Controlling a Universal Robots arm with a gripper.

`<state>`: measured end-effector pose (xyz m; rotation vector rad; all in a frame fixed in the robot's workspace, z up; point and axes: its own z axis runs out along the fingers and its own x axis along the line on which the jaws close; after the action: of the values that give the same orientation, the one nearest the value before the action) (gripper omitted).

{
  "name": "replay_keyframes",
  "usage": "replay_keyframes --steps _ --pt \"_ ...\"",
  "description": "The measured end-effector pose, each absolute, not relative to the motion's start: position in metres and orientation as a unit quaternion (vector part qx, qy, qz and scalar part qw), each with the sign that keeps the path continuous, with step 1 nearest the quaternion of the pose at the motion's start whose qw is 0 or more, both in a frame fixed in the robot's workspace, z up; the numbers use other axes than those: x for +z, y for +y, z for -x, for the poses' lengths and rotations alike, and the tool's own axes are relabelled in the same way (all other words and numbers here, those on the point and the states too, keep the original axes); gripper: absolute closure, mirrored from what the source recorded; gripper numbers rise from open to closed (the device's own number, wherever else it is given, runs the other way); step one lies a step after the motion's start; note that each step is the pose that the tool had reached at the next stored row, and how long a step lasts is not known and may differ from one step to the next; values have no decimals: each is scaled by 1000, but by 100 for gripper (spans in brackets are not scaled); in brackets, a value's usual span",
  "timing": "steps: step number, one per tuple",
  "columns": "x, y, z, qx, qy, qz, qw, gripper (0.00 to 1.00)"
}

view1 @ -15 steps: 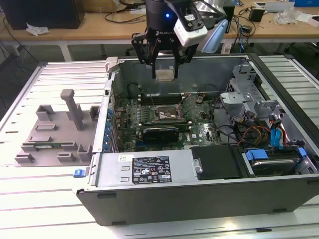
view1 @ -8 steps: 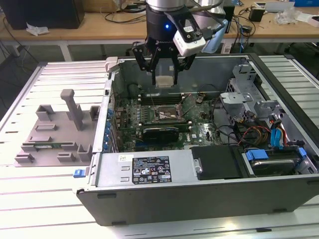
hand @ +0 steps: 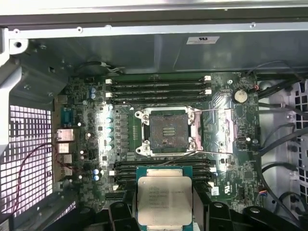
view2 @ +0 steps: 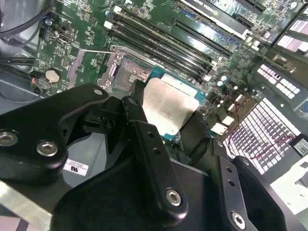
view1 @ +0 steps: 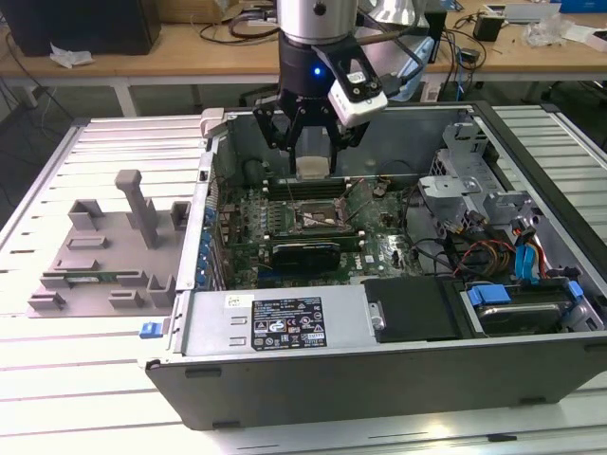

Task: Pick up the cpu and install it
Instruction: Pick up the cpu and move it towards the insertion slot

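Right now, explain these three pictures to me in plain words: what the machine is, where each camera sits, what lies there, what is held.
The machine is a robot arm ending in a gripper, a clamp with fingers. The exterior view comes from a camera off the arm; both wrist views come from cameras riding on the arm. On the slatted table lies an open computer case, with a grey moulded tray beside it on the exterior view's left. Inside the case is the green motherboard. The gripper is shut on the cpu, a flat silver square, held above the board near the open, empty socket.
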<state>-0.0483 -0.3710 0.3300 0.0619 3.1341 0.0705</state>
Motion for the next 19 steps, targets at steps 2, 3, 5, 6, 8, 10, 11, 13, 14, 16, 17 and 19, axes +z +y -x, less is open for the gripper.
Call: replay_keyframes --steps 2,3,5,6,8,10,11,13,14,16,17,19 --pt "324 -370 48 22 1000 -20 3 46" --pt "320 -368 48 22 1000 -20 3 46" --pt "316 -367 48 22 1000 -20 3 46" --pt "312 -366 48 22 1000 -20 3 46" --pt "307 -363 48 23 1000 -20 2 46" --pt "303 -362 47 22 1000 -20 1 46" --pt "301 -361 46 22 1000 -20 1 46" --pt "297 -359 45 22 1000 -20 -1 46" --pt "295 -358 44 22 1000 -20 -1 46" --pt "292 -357 43 22 1000 -20 -2 46" --pt "289 -355 40 22 1000 -20 -3 46" --pt "286 -353 38 22 1000 -20 -4 46"
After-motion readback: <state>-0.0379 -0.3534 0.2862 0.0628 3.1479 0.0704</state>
